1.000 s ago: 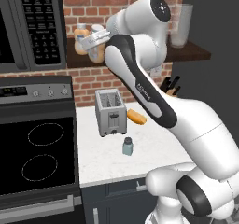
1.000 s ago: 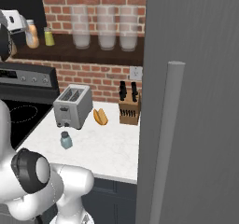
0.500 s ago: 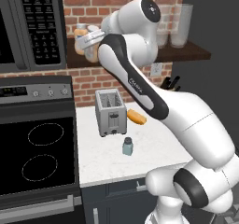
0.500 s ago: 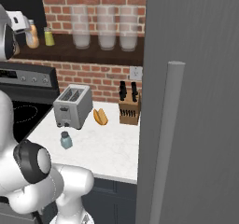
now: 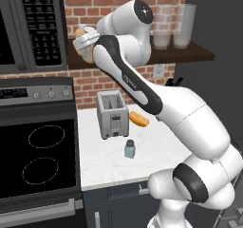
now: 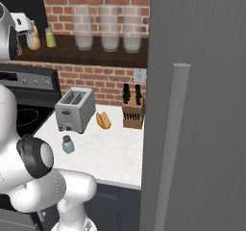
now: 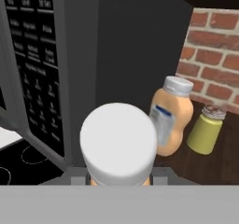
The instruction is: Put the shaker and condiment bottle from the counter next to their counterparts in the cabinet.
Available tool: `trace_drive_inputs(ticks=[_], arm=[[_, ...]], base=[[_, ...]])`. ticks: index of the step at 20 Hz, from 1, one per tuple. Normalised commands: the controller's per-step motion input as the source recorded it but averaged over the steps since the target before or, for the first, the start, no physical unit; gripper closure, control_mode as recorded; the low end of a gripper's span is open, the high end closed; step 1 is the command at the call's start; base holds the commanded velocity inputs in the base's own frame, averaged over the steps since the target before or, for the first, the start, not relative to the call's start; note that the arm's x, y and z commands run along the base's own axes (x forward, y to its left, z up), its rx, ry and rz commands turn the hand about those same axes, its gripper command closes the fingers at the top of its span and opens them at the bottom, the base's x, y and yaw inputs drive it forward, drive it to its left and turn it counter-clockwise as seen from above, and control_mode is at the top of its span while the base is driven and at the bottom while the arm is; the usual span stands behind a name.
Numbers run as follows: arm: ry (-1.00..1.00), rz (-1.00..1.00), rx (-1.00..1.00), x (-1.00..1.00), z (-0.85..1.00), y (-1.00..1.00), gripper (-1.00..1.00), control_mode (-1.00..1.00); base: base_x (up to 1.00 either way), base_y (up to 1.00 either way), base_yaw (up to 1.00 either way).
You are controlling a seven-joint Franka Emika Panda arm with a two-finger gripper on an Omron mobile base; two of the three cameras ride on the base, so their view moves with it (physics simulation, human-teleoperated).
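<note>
At the far left the microwave [image 5: 33,27] hangs above the stove [image 5: 38,151], its keypad side filling the left of the hand view. Just right of it begins the cabinet [image 5: 142,56], a dark wooden shelf backed by red brick. The gripper [image 5: 84,42] is raised to the shelf's left end, its jaws closed on the condiment bottle [image 7: 119,146], whose white cap looms large at the bottom of the hand view. Whether the bottle's base touches the shelf cannot be told. Just beyond and right of that cap stands the wider orange bottle [image 7: 172,115] with its white label, upright on the shelf, and beside it to the right the yellow-green shaker [image 7: 205,130], also upright. From the right base view, both sit near the shelf's left end, with three clear glass jars [image 6: 109,28] lined up further right.

Below, on the white counter [image 5: 152,146], the toaster [image 5: 112,114] stands near the stove. The shaker [image 5: 129,149], pale blue-grey, stands upright in front of the toaster, apart from it. A bread roll [image 5: 139,118] lies just right of the toaster, and a knife block [image 6: 133,112] stands further right against the wall.
</note>
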Motion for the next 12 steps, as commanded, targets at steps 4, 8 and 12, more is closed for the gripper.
trace_drive_inputs(ticks=[4,8,12], arm=[[0.0,0.0,0.0,0.23,-0.07,0.1,1.0,-1.0],[0.0,0.0,0.0,0.23,-0.03,0.09,1.0,-1.0],[0.0,0.0,0.0,0.23,0.0,0.09,1.0,-1.0]], base=[[0.0,0.0,0.0],[0.0,0.0,0.0],[0.0,0.0,0.0]])
